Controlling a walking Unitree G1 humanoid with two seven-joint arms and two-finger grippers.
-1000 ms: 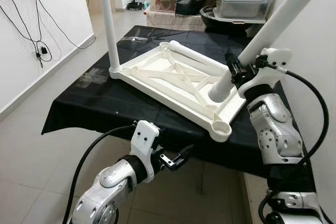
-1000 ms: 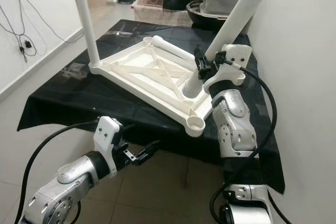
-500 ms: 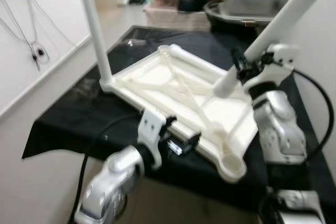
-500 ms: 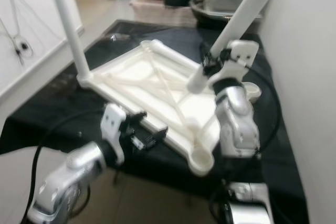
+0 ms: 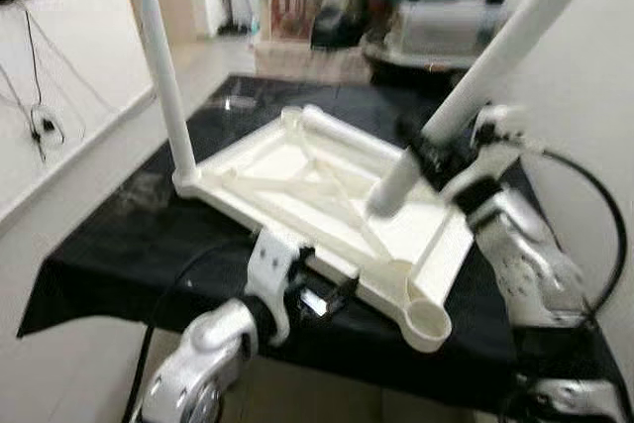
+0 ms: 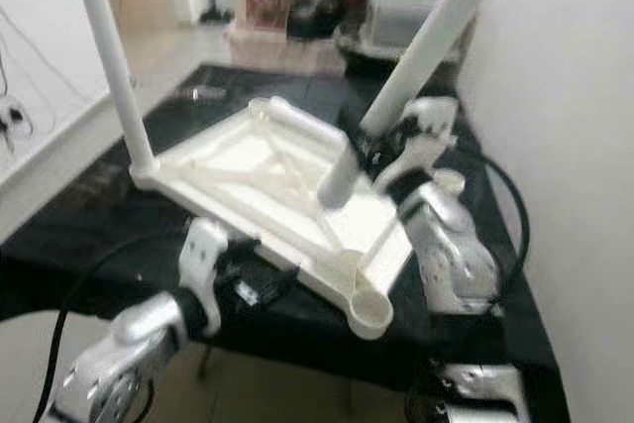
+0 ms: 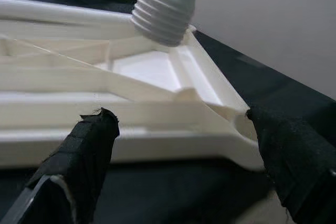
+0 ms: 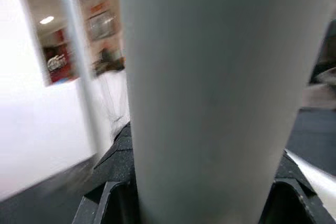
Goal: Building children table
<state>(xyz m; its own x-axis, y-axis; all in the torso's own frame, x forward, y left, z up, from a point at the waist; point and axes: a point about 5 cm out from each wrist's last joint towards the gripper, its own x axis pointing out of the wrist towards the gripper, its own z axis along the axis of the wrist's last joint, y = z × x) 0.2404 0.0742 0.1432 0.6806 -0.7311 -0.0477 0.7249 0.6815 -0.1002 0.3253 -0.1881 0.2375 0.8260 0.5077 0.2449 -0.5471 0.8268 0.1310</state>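
An upturned white plastic tabletop (image 5: 297,170) lies on a table under a black cloth (image 5: 119,245). One white leg (image 5: 158,66) stands upright in its left corner. Another leg (image 5: 347,131) lies along its far edge. The near corner socket (image 5: 428,319) is empty. My right gripper (image 5: 428,154) is shut on a third white leg (image 5: 475,71), held tilted, with its threaded end (image 7: 163,11) hovering over the tabletop's right part. My left gripper (image 5: 329,299) is open at the tabletop's front edge, with both black fingers (image 7: 86,142) on the near side of the rim.
Storage boxes and bins (image 5: 436,17) crowd the floor behind the table. A white wall (image 5: 594,96) runs close along the right. Cables (image 5: 40,121) hang on the left wall, with tiled floor (image 5: 79,165) between it and the table.
The camera has shifted and blurred. My left gripper has moved across to the tabletop's front rim. The held leg's lower end has swung inward over the tabletop.
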